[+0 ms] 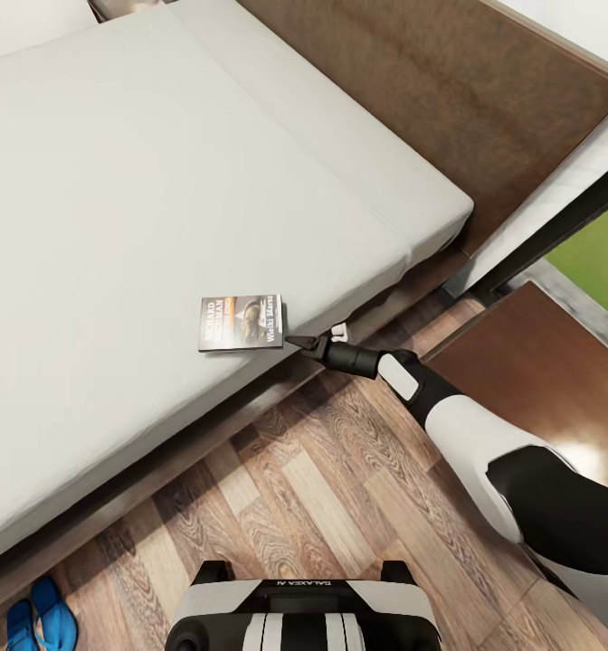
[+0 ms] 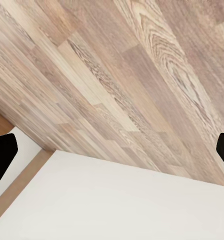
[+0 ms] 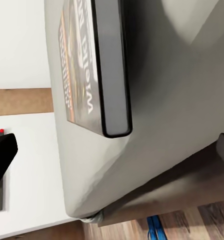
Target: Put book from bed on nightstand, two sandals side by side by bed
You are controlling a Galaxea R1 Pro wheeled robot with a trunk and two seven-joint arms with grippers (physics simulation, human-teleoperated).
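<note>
Book: flat on the grey mattress, near the bed's near edge.
Right gripper: level with the mattress edge, tips just right of the book; jaws spread wide, holding nothing.
Left gripper: over plank floor; jaws wide apart, empty.
Sandals: blue pair, floor, near left, beside the bed.
Nightstand: right, by the window.

The thick dark-covered hardcover book shows "RICHARD" in white lettering; the robot's white base panel reads "GALAXEA AI", inverted.
</note>
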